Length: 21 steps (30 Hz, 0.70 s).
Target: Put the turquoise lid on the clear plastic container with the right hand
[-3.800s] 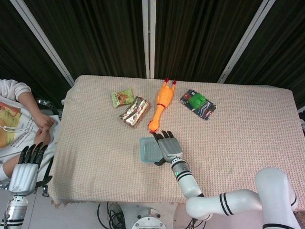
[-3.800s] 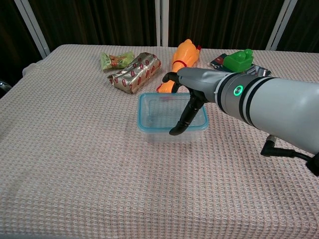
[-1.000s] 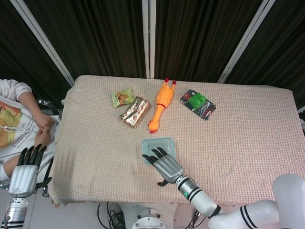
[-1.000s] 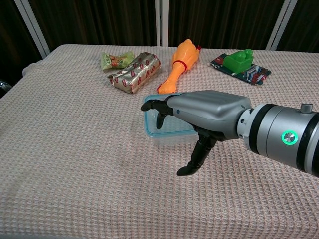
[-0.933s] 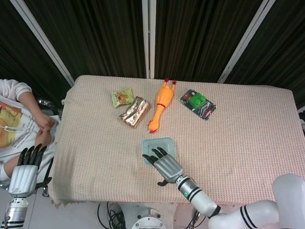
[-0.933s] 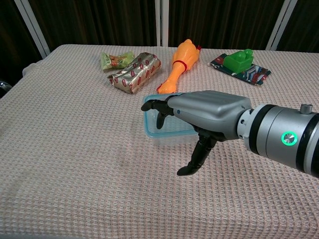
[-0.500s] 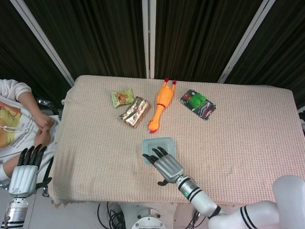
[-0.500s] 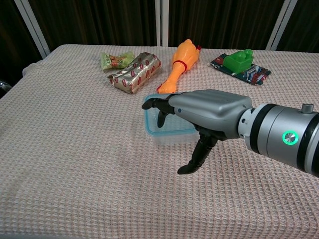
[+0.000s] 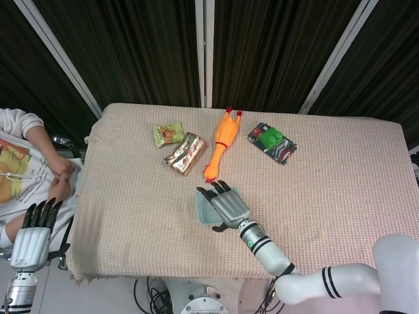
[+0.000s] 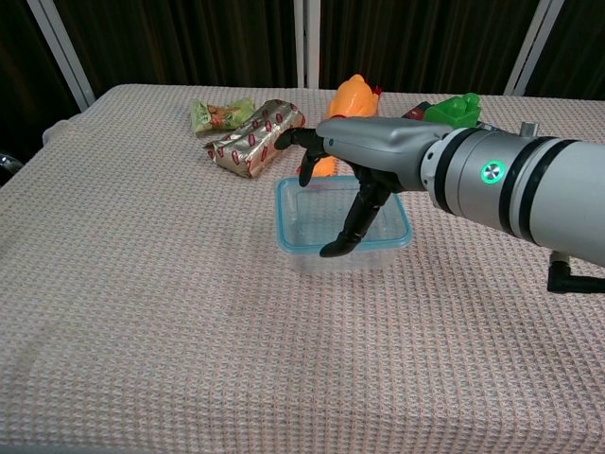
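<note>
The clear rectangular container sits mid-table on the waffle-weave cloth with its turquoise lid already on (nothing visible inside); the right hand hovers above it, fingers spread, holding nothing.

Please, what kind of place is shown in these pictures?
Probably a robot lab or data-collection room: a table under a woven cloth holds unrelated props, such as a rubber chicken and snack packs, dark curtains hang behind, and a seated person waits beside it.
</note>
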Each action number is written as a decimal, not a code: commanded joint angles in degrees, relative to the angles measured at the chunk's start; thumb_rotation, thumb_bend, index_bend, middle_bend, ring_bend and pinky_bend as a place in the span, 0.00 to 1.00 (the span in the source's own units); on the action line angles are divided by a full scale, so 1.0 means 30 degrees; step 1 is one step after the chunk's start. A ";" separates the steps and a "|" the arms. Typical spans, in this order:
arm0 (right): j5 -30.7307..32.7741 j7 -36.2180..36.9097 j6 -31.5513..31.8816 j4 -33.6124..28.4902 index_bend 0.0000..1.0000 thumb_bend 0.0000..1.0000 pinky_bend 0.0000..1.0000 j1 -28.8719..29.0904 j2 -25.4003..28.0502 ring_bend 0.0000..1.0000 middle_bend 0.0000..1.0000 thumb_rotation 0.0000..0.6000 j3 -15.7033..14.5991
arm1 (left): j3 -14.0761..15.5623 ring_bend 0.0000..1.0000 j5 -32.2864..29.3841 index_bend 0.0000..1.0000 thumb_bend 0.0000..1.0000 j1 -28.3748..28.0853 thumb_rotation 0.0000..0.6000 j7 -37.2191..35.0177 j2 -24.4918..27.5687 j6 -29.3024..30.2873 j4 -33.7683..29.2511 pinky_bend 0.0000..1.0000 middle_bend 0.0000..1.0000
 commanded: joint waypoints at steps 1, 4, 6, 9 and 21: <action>0.0934 -0.0385 -0.0443 0.0642 0.00 0.05 0.00 0.0650 -0.0460 0.00 0.22 1.00 0.0347 | -0.0004 0.00 -0.0025 0.06 0.04 0.0014 1.00 0.0005 0.0011 -0.0001 -0.0009 0.00 0.02; 0.1499 -0.0720 -0.0506 0.0850 0.00 0.05 0.00 0.1015 -0.0652 0.00 0.21 1.00 0.0348 | -0.0013 0.00 -0.0058 0.06 0.04 0.0041 1.00 -0.0022 0.0016 0.0014 0.0010 0.00 0.02; 0.1783 -0.0864 -0.0449 0.0892 0.00 0.05 0.00 0.1162 -0.0724 0.00 0.21 1.00 0.0290 | -0.0011 0.00 -0.0069 0.06 0.04 0.0046 1.00 -0.0049 0.0012 -0.0001 0.0037 0.00 0.02; 0.2049 -0.0993 -0.0311 0.0935 0.00 0.05 0.00 0.1280 -0.0824 0.00 0.21 1.00 0.0149 | -0.0012 0.00 -0.0078 0.06 0.04 0.0032 1.00 -0.0074 -0.0020 -0.0045 0.0097 0.00 0.02; 0.2331 -0.0749 -0.0220 0.1394 0.00 0.05 0.00 0.1413 -0.1174 0.00 0.22 1.00 -0.0242 | -0.0010 0.00 -0.0070 0.06 0.04 0.0022 1.00 -0.0183 -0.0108 -0.0096 0.0275 0.00 0.02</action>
